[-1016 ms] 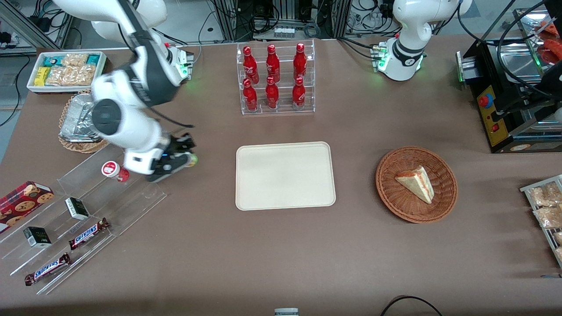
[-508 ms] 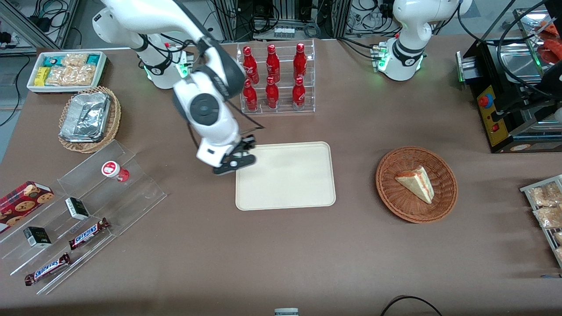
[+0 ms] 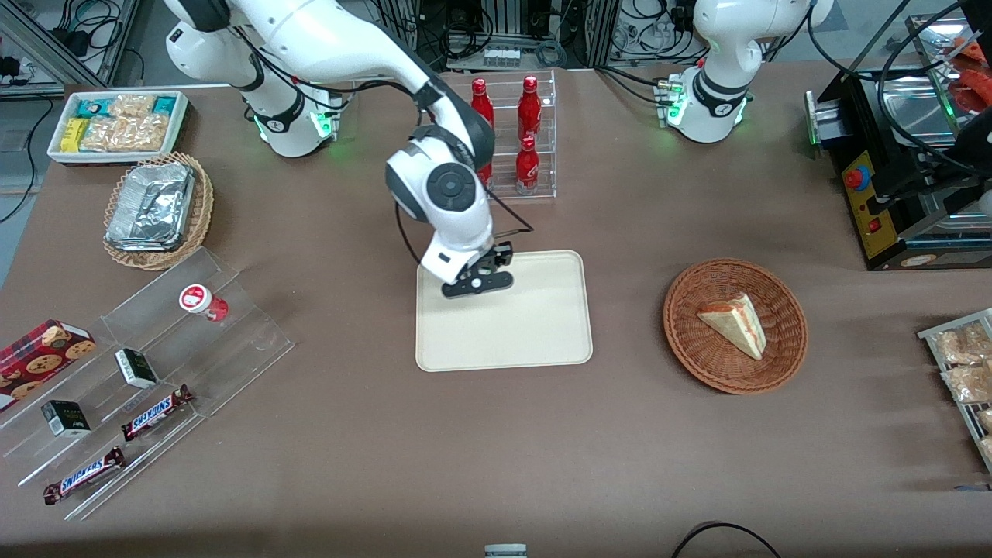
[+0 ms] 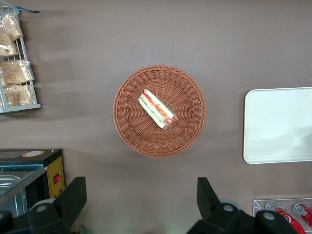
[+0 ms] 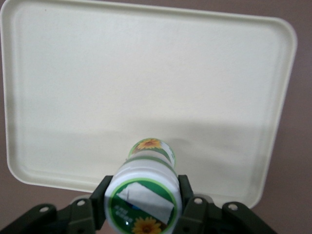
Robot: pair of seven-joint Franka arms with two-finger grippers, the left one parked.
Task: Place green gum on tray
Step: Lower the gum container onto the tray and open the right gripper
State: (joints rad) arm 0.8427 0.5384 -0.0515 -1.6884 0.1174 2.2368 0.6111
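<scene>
My gripper (image 3: 479, 285) hangs above the cream-beige tray (image 3: 535, 333), over the tray's part nearest the working arm's end and farthest from the front camera. In the right wrist view the gripper (image 5: 144, 202) is shut on the green gum (image 5: 145, 192), a small bottle with a white lid bearing a green mark and a sunflower. The black fingers (image 5: 101, 195) press on both sides of the lid. The tray (image 5: 146, 73) lies below the bottle. In the front view the gum is hidden under the gripper.
A like bottle with a red lid (image 3: 198, 300) stands on the clear acrylic steps (image 3: 155, 364) with candy bars. A rack of red bottles (image 3: 527, 147) stands farther from the camera than the tray. A wicker basket with a sandwich (image 3: 735, 325) lies toward the parked arm's end.
My gripper has carried the gum from the acrylic steps sideways toward the tray, and now it is over the tray instead of at its edge.
</scene>
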